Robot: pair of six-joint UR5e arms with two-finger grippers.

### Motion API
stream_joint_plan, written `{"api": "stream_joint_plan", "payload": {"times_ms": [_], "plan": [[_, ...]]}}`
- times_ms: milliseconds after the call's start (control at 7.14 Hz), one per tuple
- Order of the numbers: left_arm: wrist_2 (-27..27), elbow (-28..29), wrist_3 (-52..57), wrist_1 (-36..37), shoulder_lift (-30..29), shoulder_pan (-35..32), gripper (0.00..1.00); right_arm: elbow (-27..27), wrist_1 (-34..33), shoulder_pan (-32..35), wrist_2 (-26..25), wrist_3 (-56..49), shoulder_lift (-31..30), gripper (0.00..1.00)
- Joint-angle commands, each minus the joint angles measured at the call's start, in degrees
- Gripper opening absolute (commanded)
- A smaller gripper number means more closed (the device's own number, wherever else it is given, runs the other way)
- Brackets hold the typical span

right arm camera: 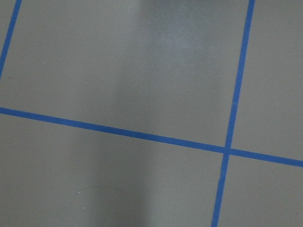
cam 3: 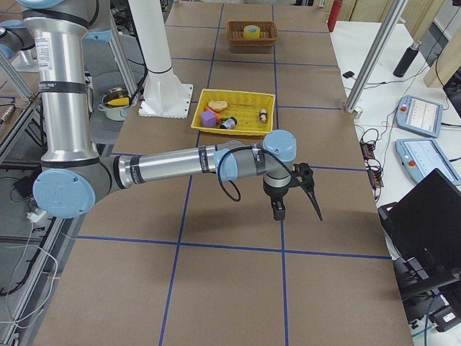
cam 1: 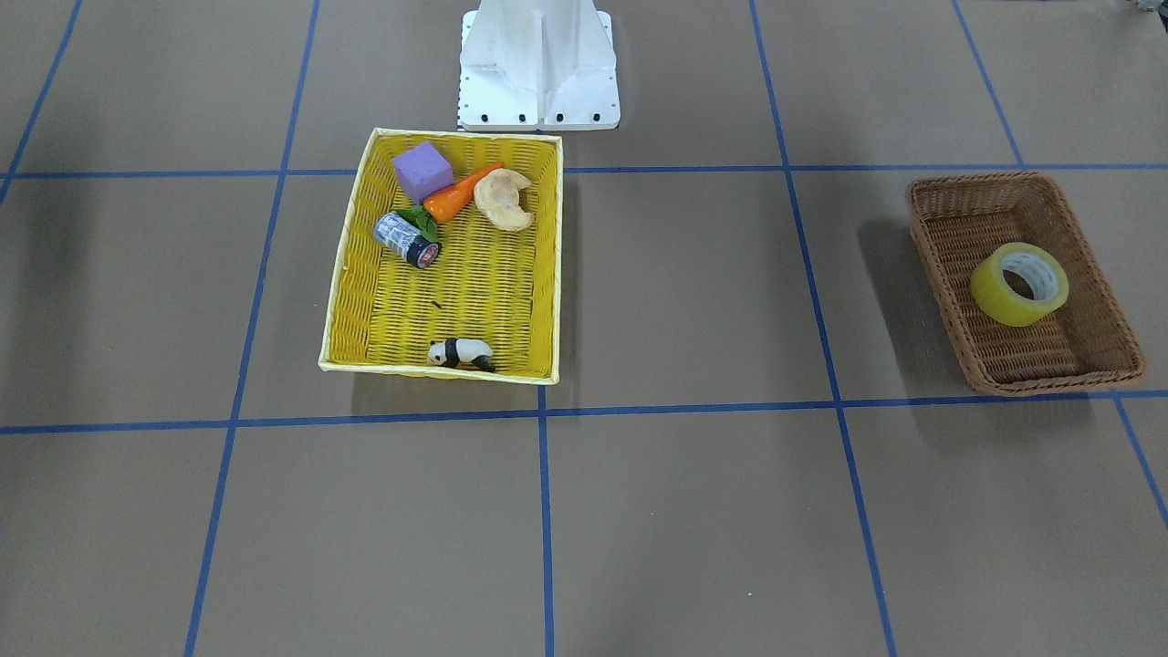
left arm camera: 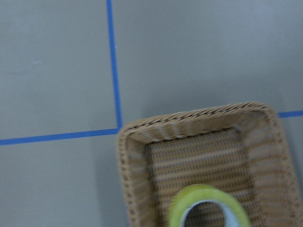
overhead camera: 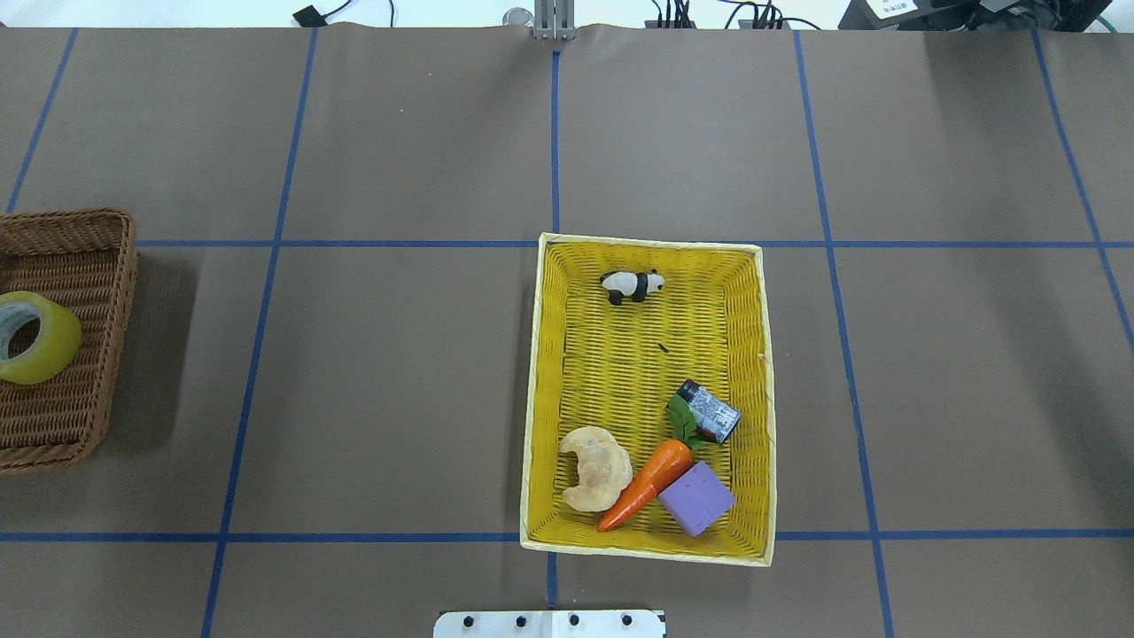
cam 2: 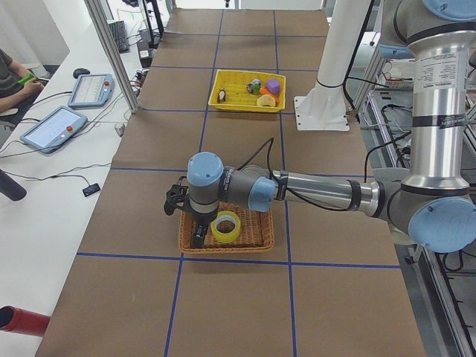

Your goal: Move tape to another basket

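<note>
The tape [cam 1: 1019, 284], a yellowish roll, lies flat inside the dark brown wicker basket [cam 1: 931, 196]. Both show in the overhead view, tape [overhead camera: 34, 337] and basket [overhead camera: 106, 354], at the left edge. In the exterior left view my left gripper [cam 2: 186, 219] hangs over the brown basket [cam 2: 260, 242], just beside the tape [cam 2: 226, 227]; I cannot tell if it is open. The left wrist view shows the tape [left arm camera: 208, 205] at its bottom edge. My right gripper [cam 3: 297, 209] hangs over bare table; I cannot tell its state.
A bright yellow basket [cam 1: 347, 274] near the robot base [cam 1: 538, 73] holds a purple block [cam 1: 422, 171], a carrot [cam 1: 461, 192], a croissant [cam 1: 504, 199], a small dark-capped can [cam 1: 407, 239] and a toy panda [cam 1: 461, 353]. Blue tape lines grid the brown table.
</note>
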Motion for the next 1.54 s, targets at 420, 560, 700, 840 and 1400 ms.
{"api": "stream_joint_plan", "payload": {"times_ms": [420,560,700,840,1400], "plan": [[-5.32,0.45,-9.52,0.86,-0.7,0.09,0.98,0.27,-0.62,-0.09,-1.73,-0.65,-1.02,1.0],[-5.61,0.54,-9.44,0.86,-0.44,0.09,0.98,0.19,-0.62,-0.18,-1.73,-0.65,-0.94,1.0],[-5.87,0.54,-9.53,0.77,-0.26,0.09,0.98,0.1,-0.53,-0.18,-1.73,-0.65,-0.76,1.0],[-5.79,0.97,-9.53,0.77,-0.35,0.09,0.98,-0.07,-0.53,-0.27,-1.64,-0.65,-0.76,1.0],[-6.14,0.28,-8.92,-1.59,0.0,0.18,0.98,-0.34,-0.71,-1.68,-1.03,-0.55,0.47,1.0]]}}
